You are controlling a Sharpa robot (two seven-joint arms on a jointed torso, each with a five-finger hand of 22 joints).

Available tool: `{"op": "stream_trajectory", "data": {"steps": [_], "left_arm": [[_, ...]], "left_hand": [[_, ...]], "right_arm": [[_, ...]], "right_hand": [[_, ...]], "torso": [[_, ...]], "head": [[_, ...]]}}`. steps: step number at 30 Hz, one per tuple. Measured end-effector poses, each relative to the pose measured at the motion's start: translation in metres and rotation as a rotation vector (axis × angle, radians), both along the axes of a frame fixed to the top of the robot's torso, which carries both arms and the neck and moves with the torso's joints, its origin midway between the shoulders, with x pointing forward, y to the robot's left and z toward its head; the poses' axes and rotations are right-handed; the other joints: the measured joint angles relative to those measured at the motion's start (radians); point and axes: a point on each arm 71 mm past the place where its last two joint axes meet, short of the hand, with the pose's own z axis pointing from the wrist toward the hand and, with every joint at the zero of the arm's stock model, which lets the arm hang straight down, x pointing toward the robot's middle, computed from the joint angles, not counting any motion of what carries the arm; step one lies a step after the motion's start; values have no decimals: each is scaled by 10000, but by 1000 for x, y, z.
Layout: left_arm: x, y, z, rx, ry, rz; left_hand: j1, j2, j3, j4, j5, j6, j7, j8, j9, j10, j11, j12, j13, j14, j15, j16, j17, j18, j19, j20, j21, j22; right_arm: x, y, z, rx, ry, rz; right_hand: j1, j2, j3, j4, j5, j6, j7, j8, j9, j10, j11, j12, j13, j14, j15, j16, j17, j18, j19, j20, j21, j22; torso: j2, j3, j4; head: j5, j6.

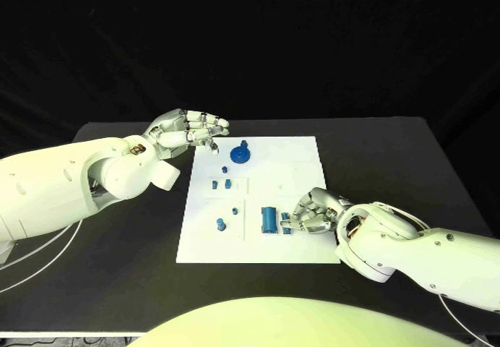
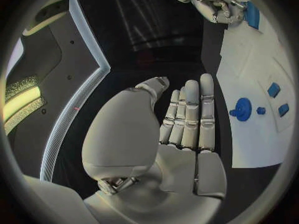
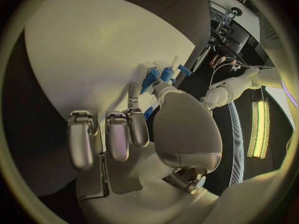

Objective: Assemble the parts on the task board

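So we've got one white board (image 1: 287, 155) sitting in the middle of the black table (image 1: 125, 238), and we count roughly seven small blue parts on it. There's one round disc-shaped piece with a knob (image 1: 240, 153) near the far end, a few little pegs and blocks in the middle (image 1: 221, 183), and a bigger cylinder (image 1: 269, 219) near the close end. No writing or labels we can read anywhere. Our left hand (image 1: 191, 128) hovers by the board's far left corner, fingers partly bent and together, holding nothing. Our right hand (image 1: 313, 211) is above the board just beside the cylinder, fingers curled, but we can't tell whether it's actually gripping anything.
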Motion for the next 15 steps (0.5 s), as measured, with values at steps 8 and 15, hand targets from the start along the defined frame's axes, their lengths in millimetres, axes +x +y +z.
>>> {"op": "stream_trajectory", "data": {"steps": [8, 15], "left_arm": [[0, -1, 0, -1, 3, -9], [1, -1, 0, -2, 3, -12]], "left_hand": [[0, 0, 0, 0, 0, 0, 0, 0, 0, 0, 0, 0, 0, 0, 0, 0, -1, 0, 0, 0, 0, 0], [0, 0, 0, 0, 0, 0, 0, 0, 0, 0, 0, 0, 1, 0, 0, 0, -2, 0, 0, 0, 0, 0]], "right_arm": [[5, 1, -1, -6, -227, 132], [8, 1, -1, -11, -424, 249]], "right_hand": [[107, -106, -209, 23, -17, 16, -14, 42, 52, 0, 1, 0, 0, 0, 0, 0, -1, 0, 0, 0, 0, 0], [277, -196, -333, 13, -17, 18, -16, 60, 57, 0, 1, 0, 0, 0, 0, 0, -2, 1, 0, 0, 0, -1]], "torso": [[1, 1, -6], [7, 7, -3]], "head": [[-7, 0], [-17, 0]]}}
